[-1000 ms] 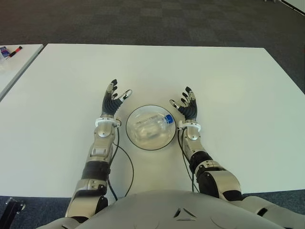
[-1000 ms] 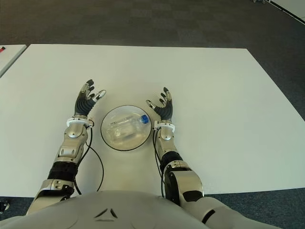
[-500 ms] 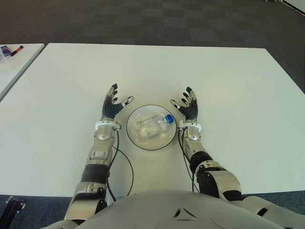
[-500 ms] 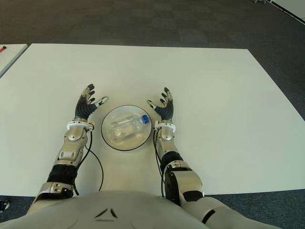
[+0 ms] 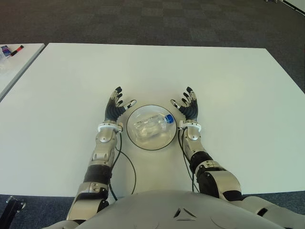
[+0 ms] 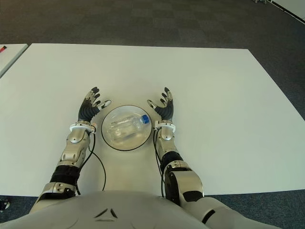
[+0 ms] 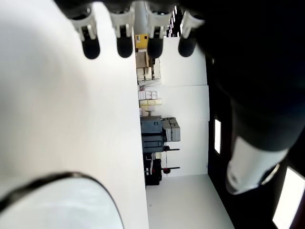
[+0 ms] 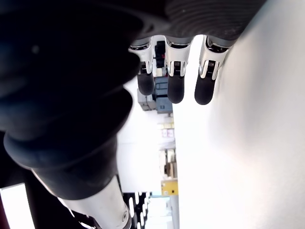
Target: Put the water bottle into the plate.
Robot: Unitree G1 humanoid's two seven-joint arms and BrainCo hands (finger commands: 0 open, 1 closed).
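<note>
Bottle (image 5: 151, 126) on its side inside the plate (image 5: 136, 140), blue cap (image 5: 168, 119) toward the plate's far right rim: that is where we find the task's thing, lying flat so it cannot roll off over the raised edge. We judge the task as good as done, since the bottle sits wholly within the plate and nothing grips it.

Our left hand (image 5: 116, 106) shows just beside the plate's left rim, fingers spread wide and holding nothing. Our right hand (image 5: 187, 105) shows just beside the plate's right rim, likewise spread and empty; both wrist views show straight fingers with the table and the room beyond them. We read the open hands flanking the plate as a release posture, clear of the bottle.

The plate stands on the white table (image 5: 228, 86), near its front edge.
</note>
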